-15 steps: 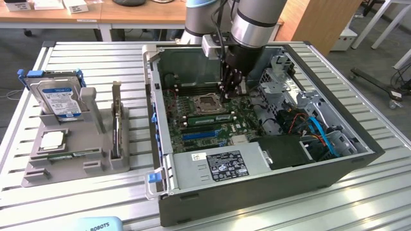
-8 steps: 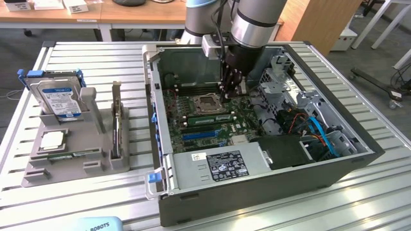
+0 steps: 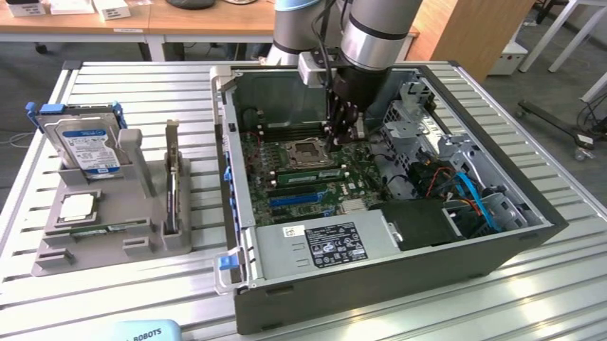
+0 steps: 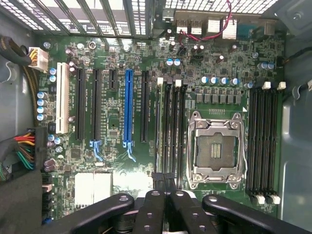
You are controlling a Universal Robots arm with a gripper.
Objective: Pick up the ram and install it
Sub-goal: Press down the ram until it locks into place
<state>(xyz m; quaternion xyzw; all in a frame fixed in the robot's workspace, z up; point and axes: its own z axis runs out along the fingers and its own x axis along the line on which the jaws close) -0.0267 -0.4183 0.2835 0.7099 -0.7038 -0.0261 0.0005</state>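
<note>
Tool (image 3: 343, 135), black and slim-fingered, hangs shut and empty inside the open dark grey computer case (image 3: 379, 284).
Its fingers meet over the green motherboard (image 4: 117, 48), beside the square silver processor socket (image 4: 215, 146) and near one end of a green memory stick (image 3: 308, 166) standing in a slot. The ram (image 3: 95, 229), a thin narrow green board, is that stick, standing in the memory slot inside the case beside the processor socket.

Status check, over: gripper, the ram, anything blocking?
Gripper shut, above memory slots inside the case. Ram standing in slot beside CPU socket. Nothing seen in the way.
</note>
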